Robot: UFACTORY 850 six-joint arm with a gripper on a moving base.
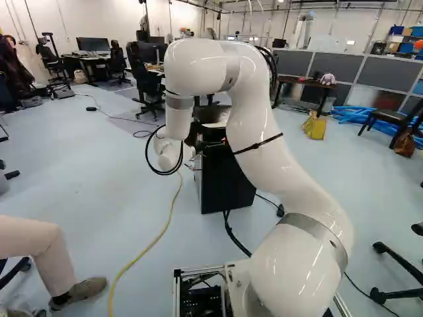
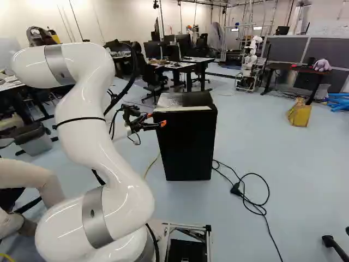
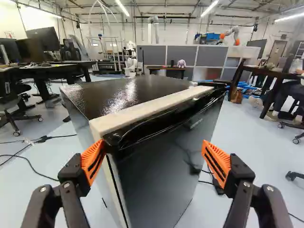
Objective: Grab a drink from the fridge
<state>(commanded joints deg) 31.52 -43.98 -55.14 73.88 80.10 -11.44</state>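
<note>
Fridge first, in the right base view: a black box standing on the pale floor, just right of the middle, with a light strip along the near edge of its glossy top. The white arm rises at the left of it, bends over, and the black gripper hangs at the fridge's upper near corner, orange pads turned toward it. Black cable lies in loops on the floor to the fridge's right. Farther back I can see a yellow bag, a plush toy on a dark table and, nearer the middle, another robot on a wheeled frame.

From the left base view, the arm leans across and covers part of the fridge, whose dark side shows behind it. A yellow cord curves over the floor from near the fridge toward the base.

Wrist view now: the two fingers are spread wide apart, with nothing clamped. The fridge stands ahead, its near corner and black front filling much of the gap between them. One pad is right by that corner, where the pale strip ends; whether it touches, I can't tell. The other pad is out past the front face, over the floor.
</note>
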